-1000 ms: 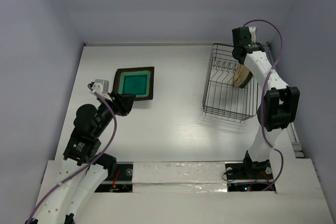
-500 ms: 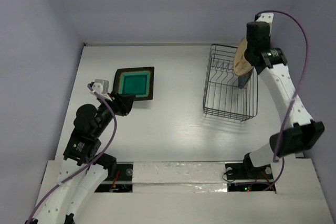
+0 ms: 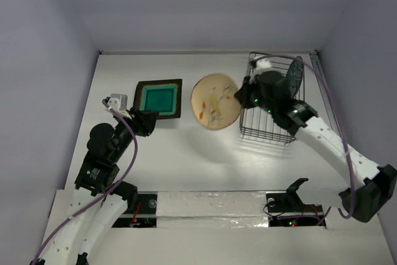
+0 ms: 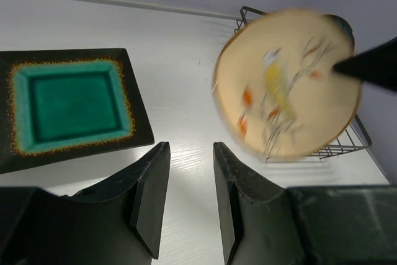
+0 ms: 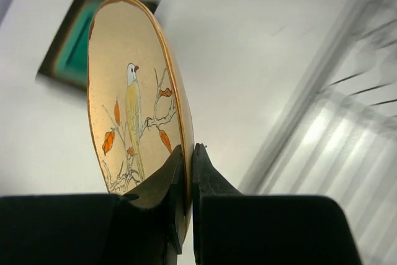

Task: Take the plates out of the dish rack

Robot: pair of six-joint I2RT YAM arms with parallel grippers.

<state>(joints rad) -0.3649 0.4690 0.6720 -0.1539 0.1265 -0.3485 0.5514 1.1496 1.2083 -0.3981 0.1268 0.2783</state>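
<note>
right pincer [image 5: 188, 153] grips round plate [image 5: 133, 116] rim | left pincer [image 4: 191, 150] parted, empty | rack [image 5: 310, 82] blurred

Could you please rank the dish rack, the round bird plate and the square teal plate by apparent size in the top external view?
1. dish rack: clearly largest.
2 and 3, unranked: round bird plate and square teal plate look similar; the round one is held aloft, nearer the camera.
</note>
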